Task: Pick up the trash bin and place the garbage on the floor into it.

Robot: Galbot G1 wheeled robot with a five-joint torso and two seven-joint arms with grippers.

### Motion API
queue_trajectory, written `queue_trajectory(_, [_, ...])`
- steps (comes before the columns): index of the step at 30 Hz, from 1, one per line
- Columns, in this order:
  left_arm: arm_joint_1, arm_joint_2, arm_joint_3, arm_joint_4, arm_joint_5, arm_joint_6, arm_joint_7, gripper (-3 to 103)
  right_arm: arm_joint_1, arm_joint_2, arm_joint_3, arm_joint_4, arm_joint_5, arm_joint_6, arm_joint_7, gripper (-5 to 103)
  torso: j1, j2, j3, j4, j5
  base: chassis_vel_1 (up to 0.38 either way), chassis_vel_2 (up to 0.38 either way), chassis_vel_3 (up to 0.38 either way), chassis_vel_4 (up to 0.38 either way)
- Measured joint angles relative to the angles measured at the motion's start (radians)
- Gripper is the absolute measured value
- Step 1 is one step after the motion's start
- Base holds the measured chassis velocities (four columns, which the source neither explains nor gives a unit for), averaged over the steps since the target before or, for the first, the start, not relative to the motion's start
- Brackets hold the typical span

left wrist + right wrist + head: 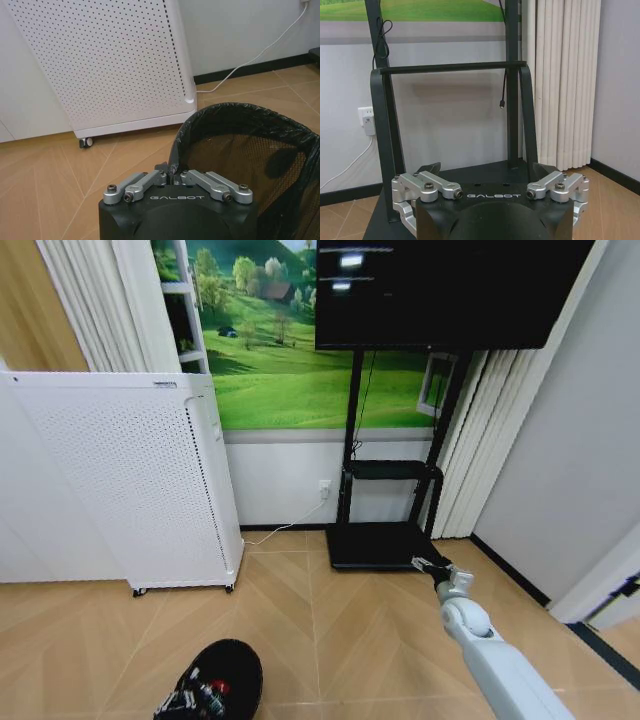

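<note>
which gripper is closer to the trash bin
Left. The left gripper is shut on the trash bin rim. The right gripper hangs open well off to the side, by the TV stand.

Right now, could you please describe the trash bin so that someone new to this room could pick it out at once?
Start at the tall white perforated appliance against the wall, then look down to the wooden floor in front of it. There the trash bin is held at its rim by the left gripper. It is small, round, black mesh with a black liner, unlike the big white box behind it.
</note>
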Motion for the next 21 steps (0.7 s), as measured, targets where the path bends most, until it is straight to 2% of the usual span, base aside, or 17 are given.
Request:
queue_trajectory(3, [0.002, 0.0, 0.002, 0.001, -0.002, 0.0, 0.001, 3, 0.0, 0.0, 0.0, 0.0, 0.0, 0.0, 0.0, 100, 0.0, 0.0, 0.0, 0.0, 0.0002, 0.0, 0.0, 0.0, 0.0])
queue_trajectory(5, [0.004, 0.0, 0.002, 0.003, -0.002, -0.001, 0.007, 12, 0.0, 0.0, 0.0, 0.0, 0.0, 0.0, 0.0, 100, 0.0, 0.0, 0.0, 0.0001, 0.0003, 0.0, 0.0, 0.0, 0.0])
queue_trajectory(8, [0.005, -0.001, 0.003, 0.006, -0.002, -0.004, 0.01, 18, 0.0, 0.0, 0.0, 0.0, 0.0, 0.0, 0.0, 100, 0.0, 0.0, 0.0, 0.0001, 0.0003, 0.0, 0.0, 0.0, 0.0])
queue_trajectory(9, [0.005, -0.001, 0.003, 0.009, -0.002, -0.008, 0.011, 28, 0.0, 0.0, 0.0, 0.0, 0.0, 0.0, 0.0, 100, 0.0, 0.0, 0.0, 0.0, 0.0002, 0.0, 0.0, 0.0, 0.0])
queue_trajectory(10, [0.005, -0.002, 0.003, 0.011, -0.002, -0.011, 0.012, 28, 0.0, 0.0, 0.0, 0.0, 0.0, 0.0, 0.0, 100, 0.0, 0.0, 0.0, 0.0001, 0.0003, 0.0, 0.0, 0.0, 0.0])
queue_trajectory(12, [0.005, -0.002, 0.003, 0.013, -0.002, -0.015, 0.012, 39, 0.0, 0.0, 0.0, 0.0, 0.0, 0.0, 0.0, 100, 0.0, 0.0, 0.0, 0.0001, 0.0002, 0.0, 0.0, 0.0, 0.0])
queue_trajectory(13, [0.005, -0.002, 0.003, 0.013, -0.002, -0.015, 0.012, 39, 0.0, 0.0, 0.0, 0.0, 0.0, 0.0, 0.0, 100, 0.0, 0.0, 0.0, 0.0001, 0.0002, 0.0, 0.0, 0.0, 0.0])
queue_trajectory(17, [0.001, 0.001, 0.002, 0.009, -0.003, -0.018, 0.013, 60, 0.0, 0.0, 0.0, 0.0, 0.0, 0.0, 0.0, 100, 0.0, 0.0, 0.0, 0.0, 0.0002, 0.0, 0.0, 0.0, 0.0])
queue_trajectory(19, [0.0, 0.002, 0.002, 0.007, -0.003, -0.018, 0.013, 60, 0.0, 0.0, 0.0, 0.0, 0.0, 0.0, 0.0, 100, 0.0, 0.0, 0.0, 0.0, 0.0002, 0.0, 0.0, 0.0, 0.0])
queue_trajectory(20, [0.0, 0.004, 0.002, 0.006, -0.003, -0.018, 0.013, 72, 0.0, 0.0, 0.0, 0.0, 0.0, 0.0, 0.0, 100, 0.0, 0.0, 0.0, 0.0, 0.0002, 0.0, 0.0, 0.0, 0.0])
queue_trajectory(21, [0.0, 0.004, 0.002, 0.006, -0.003, -0.018, 0.013, 72, 0.0, 0.0, 0.0, 0.0, 0.0, 0.0, 0.0, 100, 0.0, 0.0, 0.0, 0.0, 0.0002, 0.0, 0.0, 0.0, 0.0])
